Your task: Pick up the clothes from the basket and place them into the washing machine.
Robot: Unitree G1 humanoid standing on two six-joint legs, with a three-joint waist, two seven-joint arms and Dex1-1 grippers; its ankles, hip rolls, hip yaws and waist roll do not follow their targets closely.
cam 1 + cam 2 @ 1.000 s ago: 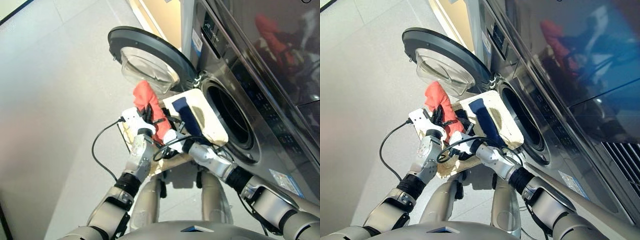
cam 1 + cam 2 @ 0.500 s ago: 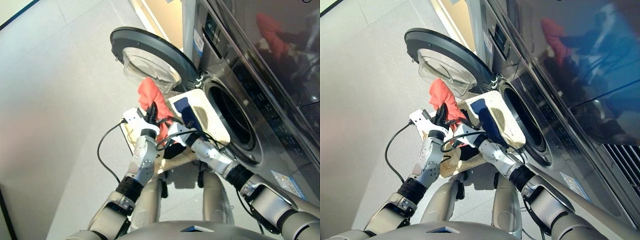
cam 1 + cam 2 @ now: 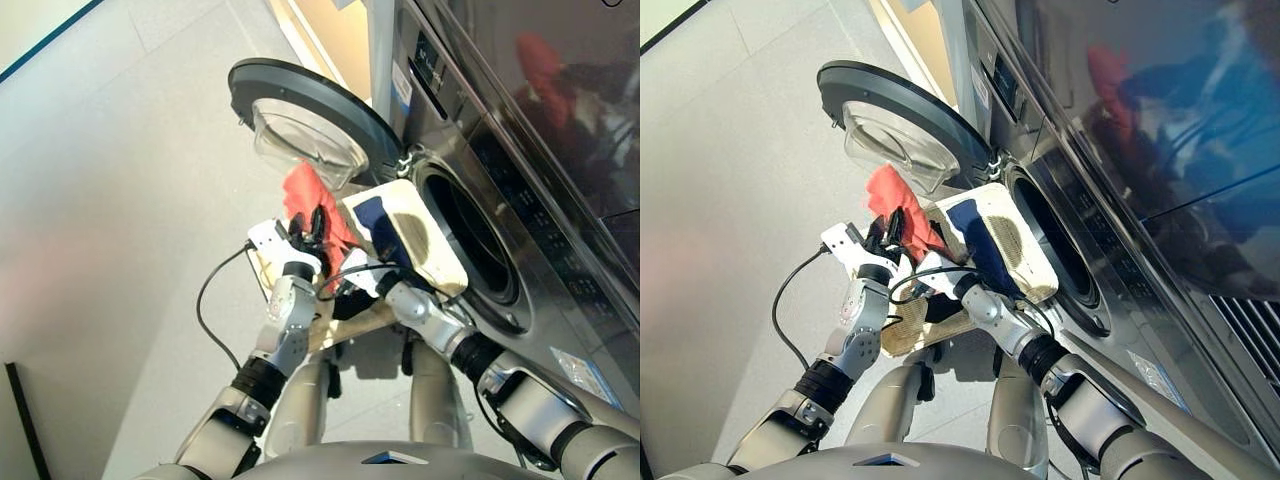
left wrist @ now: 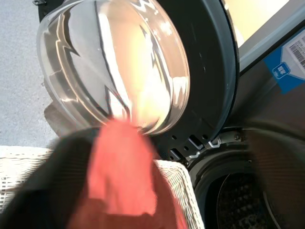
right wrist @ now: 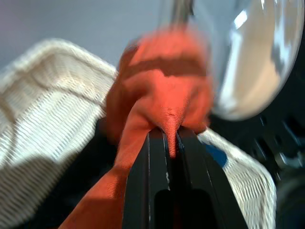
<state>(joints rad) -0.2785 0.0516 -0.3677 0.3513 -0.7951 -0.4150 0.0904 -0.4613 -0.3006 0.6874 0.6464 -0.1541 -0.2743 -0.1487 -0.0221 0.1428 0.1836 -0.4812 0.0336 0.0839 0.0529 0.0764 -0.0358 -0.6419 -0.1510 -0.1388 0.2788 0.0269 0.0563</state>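
Head cameras: I see the washing machine (image 3: 500, 200) with its round door (image 3: 310, 115) swung wide open and the drum opening (image 3: 470, 245) dark. The basket (image 3: 420, 240) sits just in front of the opening, below the door. The navy garment (image 3: 375, 225) lies in it as a strip. The red garment (image 3: 310, 200) is lifted above the basket's far edge, under the door glass. The left gripper (image 3: 315, 222) is at the red cloth, its black fingers against it. The right gripper (image 3: 940, 285) is holding the red cloth over the basket, near a black garment (image 3: 350, 300).

Left wrist camera: the red garment (image 4: 121, 176) fills the foreground, between the fingers; they show blurred and wide apart. Door glass (image 4: 114, 67) lies beyond.

Right wrist camera: the fingers (image 5: 152, 176) are closed on a fold of red cloth (image 5: 162, 95), over the basket (image 5: 43, 100).
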